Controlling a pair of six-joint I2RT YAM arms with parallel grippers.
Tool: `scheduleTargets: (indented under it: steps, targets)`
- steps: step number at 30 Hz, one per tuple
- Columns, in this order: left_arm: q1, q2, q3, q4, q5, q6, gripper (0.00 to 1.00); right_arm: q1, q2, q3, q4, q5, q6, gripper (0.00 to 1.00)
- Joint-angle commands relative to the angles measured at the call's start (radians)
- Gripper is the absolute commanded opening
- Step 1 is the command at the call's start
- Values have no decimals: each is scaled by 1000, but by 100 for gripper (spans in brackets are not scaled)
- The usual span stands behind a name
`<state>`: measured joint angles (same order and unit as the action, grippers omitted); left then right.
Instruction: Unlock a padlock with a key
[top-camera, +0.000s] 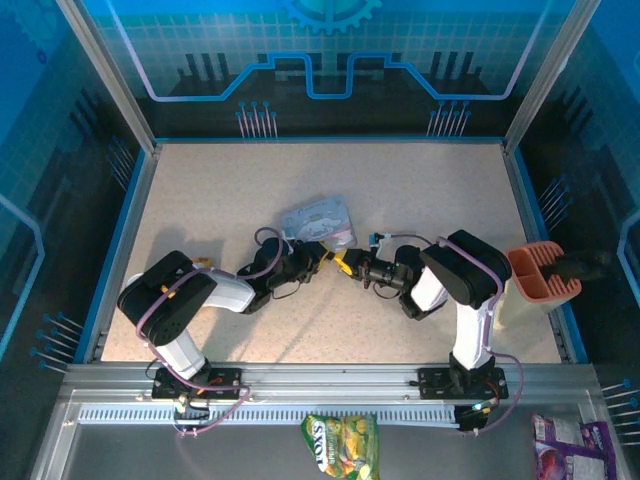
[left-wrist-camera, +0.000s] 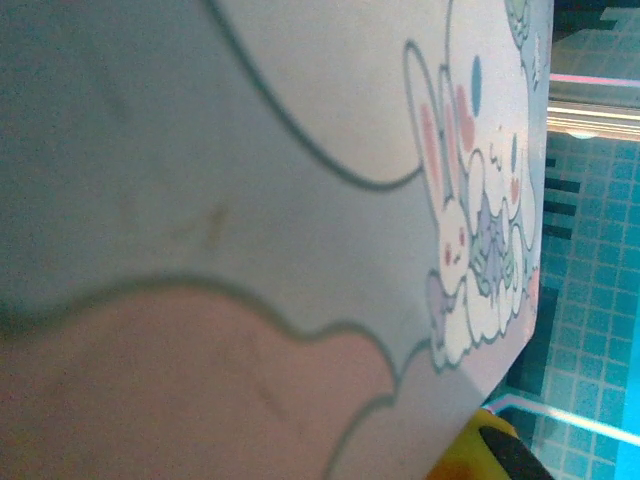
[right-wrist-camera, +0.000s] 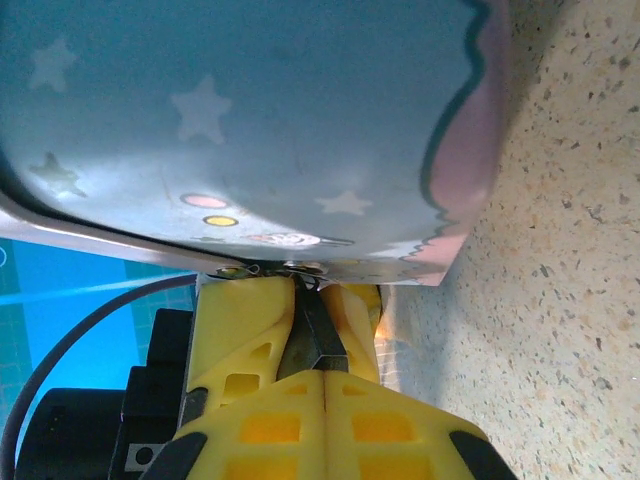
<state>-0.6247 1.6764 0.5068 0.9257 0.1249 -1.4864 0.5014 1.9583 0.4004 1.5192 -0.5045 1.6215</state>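
**Key's lined up at the tin edge, lock not open yet**

Top view: both arms meet around mid-bench (top-camera: 200, 200), a bit toward the near edge. The left claw (top-camera: 320, 258) and right claw (top-camera: 348, 265) sit nose to nose, tucked against the near side of the tin (top-camera: 318, 218). Everything between them is too small to make out here.

Left wrist: the tin's cartoon face is jammed right up against the lens. A yellow-and-black tip (left-wrist-camera: 485, 450) pokes in at the bottom right corner. The left claw is clenched.

Right wrist: the yellow fingers (right-wrist-camera: 240, 320) are pressed together, clenched on a slim dark sliver that I take to be the key (right-wrist-camera: 315, 345). It points up at the tin's lower edge. A silvery glint (right-wrist-camera: 300, 268) sits right at its tip. It could be the padlock's shackle, but it's too small to say for sure.

My read: this is the insertion step, with the key brought up to the padlock and nothing turned. The next move probably calls for a tiny, straight push along the key's axis and then a wrist roll. The other arm has to keep things from sliding.
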Motion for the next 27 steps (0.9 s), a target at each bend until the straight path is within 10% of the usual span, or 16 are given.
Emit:
scheduleTargets:
  steps: [1, 27]
  targets:
    - [-7, -23, 13, 191, 157, -26, 0, 17, 22, 12, -97, 56, -37, 0]
    - [98, 10, 133, 47, 208, 105, 0, 59, 33, 0, -96, -28, -128, 2]
